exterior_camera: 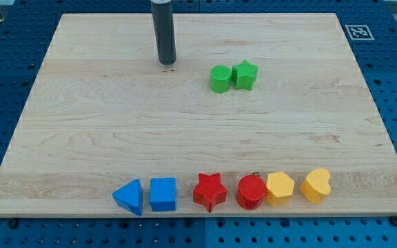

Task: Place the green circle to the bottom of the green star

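Tip: my tip [167,63], a bare rod with nothing to open or close, up-left of the green circle block [220,79].
Circle: touching the green star block [245,74] at its left, not below yet.

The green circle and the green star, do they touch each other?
Touching. In the camera view the green circle sits directly at the view's left of the green star, with no wood visible between their sides.

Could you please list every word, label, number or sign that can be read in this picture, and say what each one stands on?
No readable words, brands or numbers show anywhere.
The only sign is a black-and-white square marker on the blue table surface, just right of the wooden board's corner in the view's top right; it is a pattern, not text.
The blocks and the rod carry no lettering.
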Action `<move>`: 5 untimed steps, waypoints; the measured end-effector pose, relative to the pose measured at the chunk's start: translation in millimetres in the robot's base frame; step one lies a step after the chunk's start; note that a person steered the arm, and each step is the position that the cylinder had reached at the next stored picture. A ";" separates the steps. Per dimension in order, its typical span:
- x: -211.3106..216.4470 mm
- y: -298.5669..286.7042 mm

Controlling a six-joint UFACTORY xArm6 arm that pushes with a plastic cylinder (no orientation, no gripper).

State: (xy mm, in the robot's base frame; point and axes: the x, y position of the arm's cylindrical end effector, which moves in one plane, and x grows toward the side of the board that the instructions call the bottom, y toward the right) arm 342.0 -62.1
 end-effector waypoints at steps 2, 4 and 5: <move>4.5 19.7; 23.3 57.6; 29.0 58.0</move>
State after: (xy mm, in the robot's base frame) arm 371.0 -4.1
